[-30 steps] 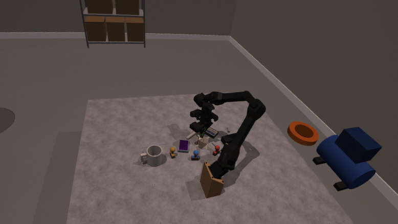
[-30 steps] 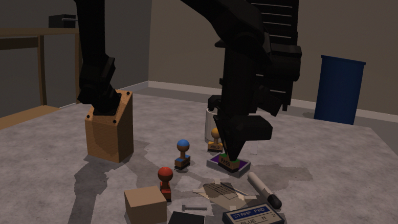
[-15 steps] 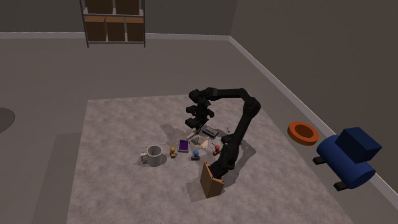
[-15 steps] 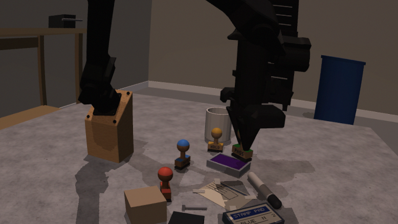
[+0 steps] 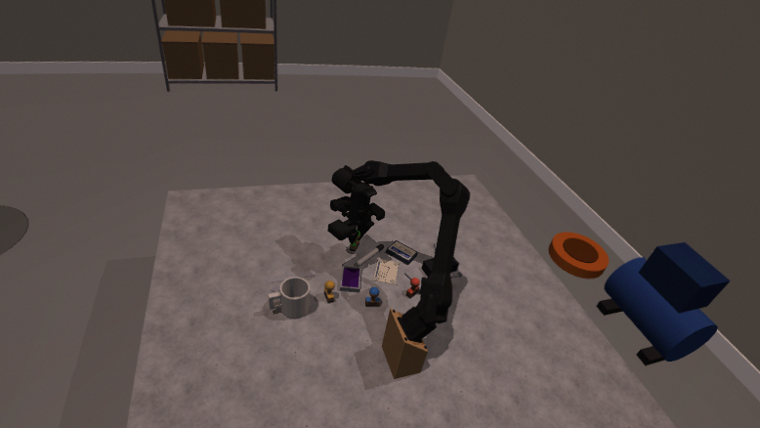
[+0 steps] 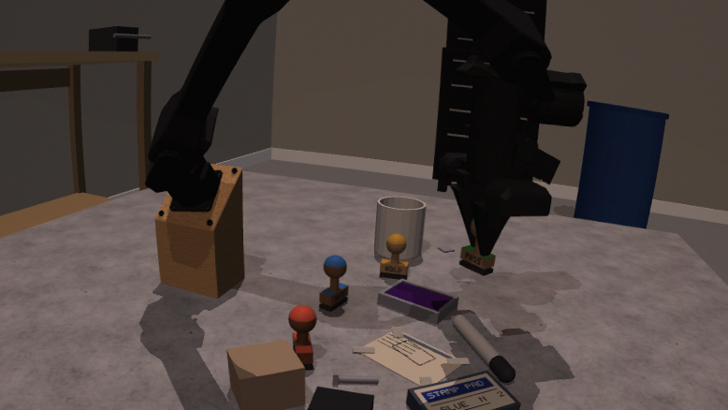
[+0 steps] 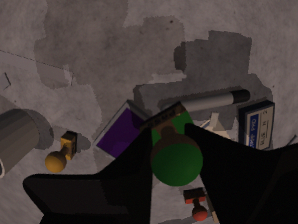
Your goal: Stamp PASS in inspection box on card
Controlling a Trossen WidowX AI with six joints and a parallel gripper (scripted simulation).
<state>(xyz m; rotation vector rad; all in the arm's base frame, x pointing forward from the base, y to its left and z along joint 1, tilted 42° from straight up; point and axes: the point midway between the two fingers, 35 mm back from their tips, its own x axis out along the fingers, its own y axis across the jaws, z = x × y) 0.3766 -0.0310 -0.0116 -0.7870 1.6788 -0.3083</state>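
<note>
In the exterior view, the mottled grey table (image 5: 212, 345) (image 6: 76, 305) (image 7: 100, 25) carries a wooden base (image 5: 396, 351) (image 6: 191, 259) at left. A mug (image 5: 295, 300) (image 6: 400, 231) (image 7: 17, 140) stands far, behind the yellow stamp (image 5: 330, 285) (image 6: 396, 244) (image 7: 55, 162). The blue stamp (image 5: 374, 292) (image 6: 334, 267) and red stamp (image 5: 414, 282) (image 6: 301, 319) (image 7: 200, 213) stand upright, left of the purple pad (image 5: 351, 278) (image 6: 417, 295) (image 7: 120, 131) and the taped card (image 5: 386, 272) (image 6: 402, 356) (image 7: 215, 131). A marker (image 5: 367, 256) (image 6: 476, 338) (image 7: 210, 101) lies right of the card. Near are a block (image 6: 267, 366), a bolt (image 6: 356, 379) and a labelled case (image 5: 401, 251) (image 6: 463, 394) (image 7: 257, 125).

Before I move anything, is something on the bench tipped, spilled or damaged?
Nothing stands out: the mug stands upright, the pad lies flat, the card is taped down, and no spill shows.
</note>
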